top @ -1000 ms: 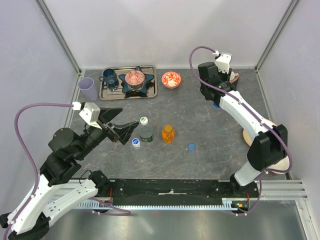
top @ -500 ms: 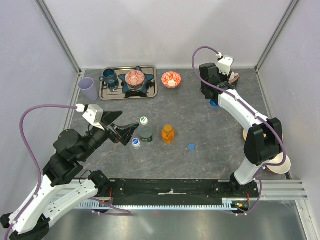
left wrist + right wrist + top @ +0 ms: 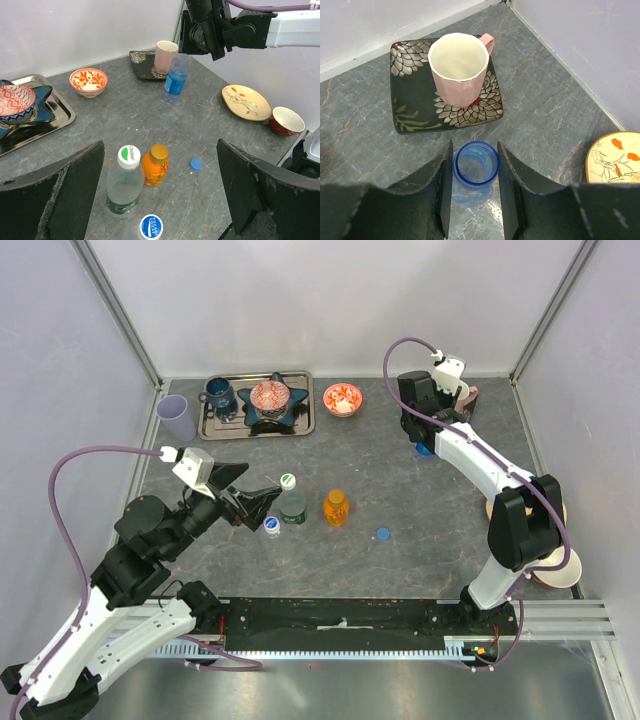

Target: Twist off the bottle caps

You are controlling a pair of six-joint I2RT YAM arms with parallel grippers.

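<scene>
Left gripper point(image 3: 160, 146) gapes wide and empty, its black fingers rough-edged. Just beyond stand two clear bottles point(image 3: 121, 187) with round white caps, one green-marked point(image 3: 129, 154), one blue-marked point(image 3: 151, 226); then a squat capped orange bottle point(image 3: 155, 172) and a loose blue cap point(image 3: 195, 164). Far right, an uncapped translucent blue bottle point(image 3: 476, 167) sits between the right gripper point(image 3: 475, 147) fingers; whether they pinch it is unclear

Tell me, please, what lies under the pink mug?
The pink mug stands on a dark square plate with a pale flower pattern. The plate's middle is hidden beneath the mug.
</scene>
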